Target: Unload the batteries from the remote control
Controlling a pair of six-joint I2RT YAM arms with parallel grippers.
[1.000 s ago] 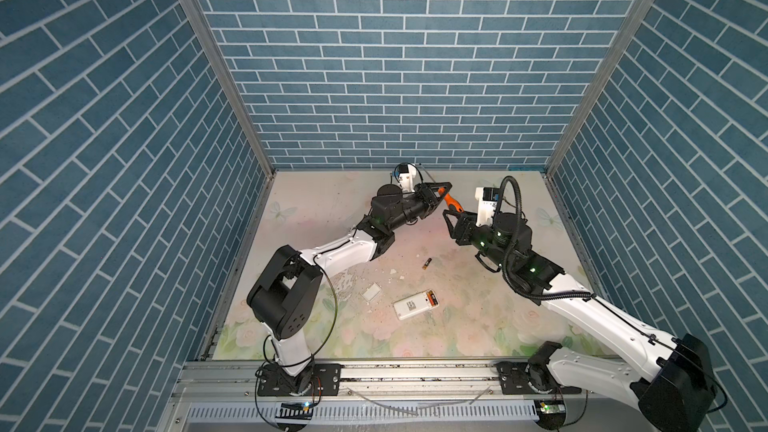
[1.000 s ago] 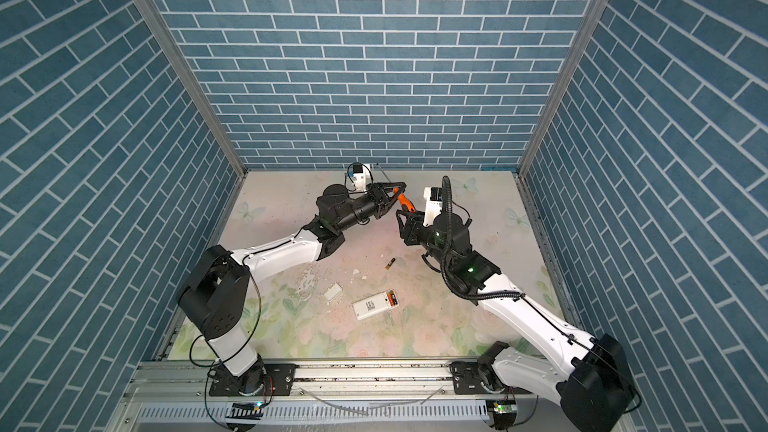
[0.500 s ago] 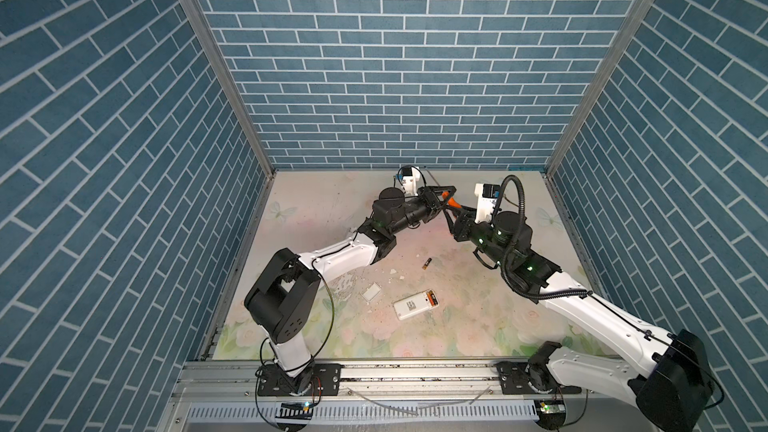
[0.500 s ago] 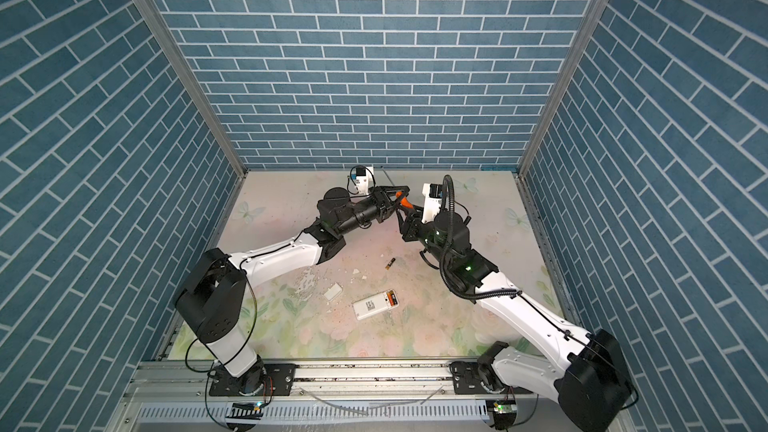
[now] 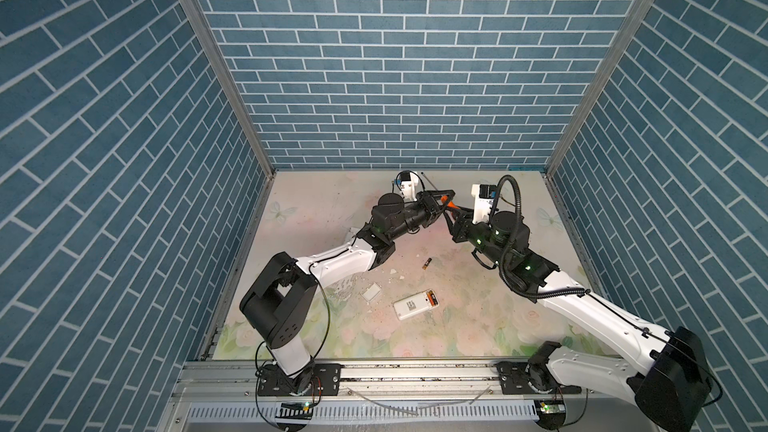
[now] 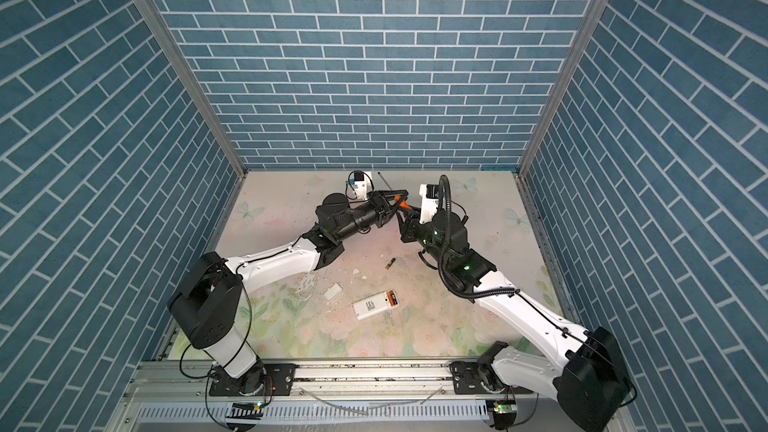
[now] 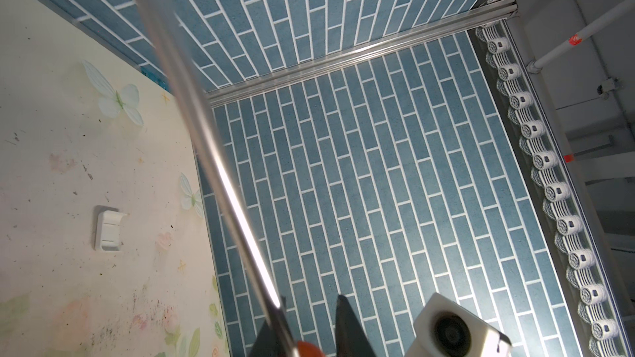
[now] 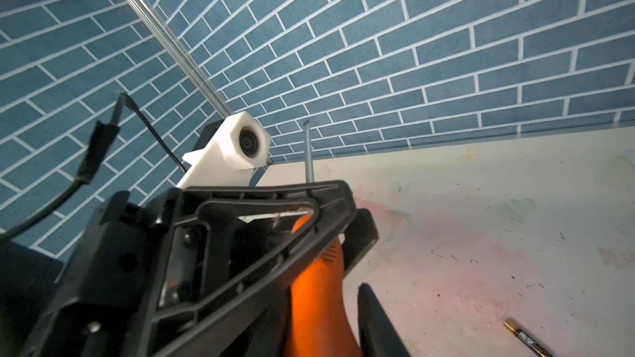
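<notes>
The white remote control [image 5: 411,306] [image 6: 371,306] lies face down mid-floor, its compartment open with an orange battery [image 5: 432,297] [image 6: 391,297] inside. A black battery [image 5: 427,263] [image 6: 390,263] [image 8: 525,337] with gold ends lies loose behind it. Raised at the back, my left gripper [image 5: 441,200] [image 6: 394,199] [image 7: 311,300] is shut on the screwdriver's neck, the steel shaft [image 7: 220,173] pointing up and back. My right gripper [image 5: 451,213] [image 6: 403,214] [image 8: 319,300] has its jaws on either side of the orange handle [image 8: 319,290], with a thin gap at one fingertip.
The white battery cover [image 5: 371,292] [image 6: 332,292] lies left of the remote among white crumbs. A small white plastic piece [image 7: 109,231] lies on the floor near the side wall. Blue brick walls close in the back and both sides.
The two grippers have come together at the back. My right gripper's jaws have narrowed around the screwdriver handle that the left one holds. Remote and loose battery have not moved.
</notes>
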